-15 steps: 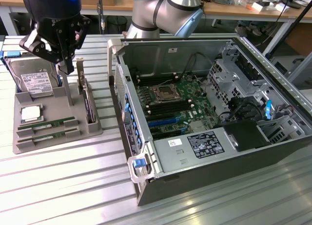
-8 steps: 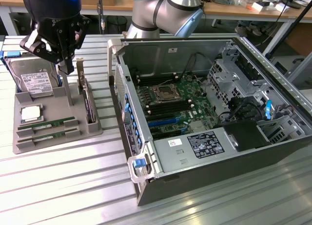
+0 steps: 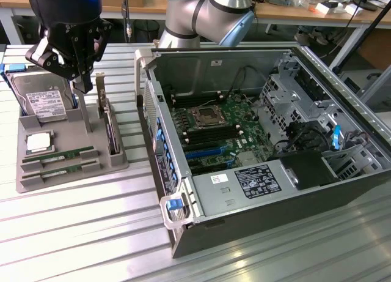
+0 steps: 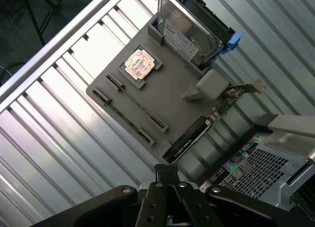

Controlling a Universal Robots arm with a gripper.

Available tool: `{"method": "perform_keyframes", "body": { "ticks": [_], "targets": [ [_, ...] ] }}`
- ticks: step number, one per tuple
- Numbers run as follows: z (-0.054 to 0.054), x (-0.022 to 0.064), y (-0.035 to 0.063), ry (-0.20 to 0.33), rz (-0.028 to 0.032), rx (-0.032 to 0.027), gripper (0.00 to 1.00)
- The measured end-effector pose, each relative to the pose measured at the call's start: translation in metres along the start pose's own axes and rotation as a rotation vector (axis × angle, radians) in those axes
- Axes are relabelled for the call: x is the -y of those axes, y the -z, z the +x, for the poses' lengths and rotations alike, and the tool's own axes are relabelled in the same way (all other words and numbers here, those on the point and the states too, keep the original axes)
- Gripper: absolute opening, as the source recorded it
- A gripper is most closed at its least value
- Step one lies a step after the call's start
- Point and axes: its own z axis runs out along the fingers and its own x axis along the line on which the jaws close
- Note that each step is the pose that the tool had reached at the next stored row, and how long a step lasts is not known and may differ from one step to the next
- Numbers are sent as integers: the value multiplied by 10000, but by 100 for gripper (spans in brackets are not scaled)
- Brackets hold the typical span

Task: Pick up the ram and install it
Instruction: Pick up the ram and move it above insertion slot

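Two ram sticks, thin and green, lie side by side in slots of a grey holder tray (image 3: 36, 181): one ram stick (image 3: 59, 155) and a second (image 3: 61, 169) nearer the tray's front. In the wrist view the same sticks (image 4: 137, 103) (image 4: 123, 116) run edge-on across the tray (image 4: 172, 96). My gripper (image 3: 84, 85) hangs above the tray's back, over the hard drive and the upright card, well clear of the ram. Its fingers are shut together with nothing between them, and the wrist view (image 4: 167, 170) shows the same.
The tray also holds a silver hard drive (image 3: 44, 101), a processor (image 3: 40, 142) and an upright expansion card (image 3: 109, 126). To the exterior view's right of the tray stands an open computer case (image 3: 153, 68) with its motherboard (image 3: 214, 126) exposed. Everything rests on a ribbed metal table (image 3: 73, 233).
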Motion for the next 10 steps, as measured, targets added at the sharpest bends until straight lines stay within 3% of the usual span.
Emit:
{"method": "perform_keyframes", "body": {
  "ticks": [10],
  "targets": [
    [0,0,0,154,-4,-6,10]
  ]
}}
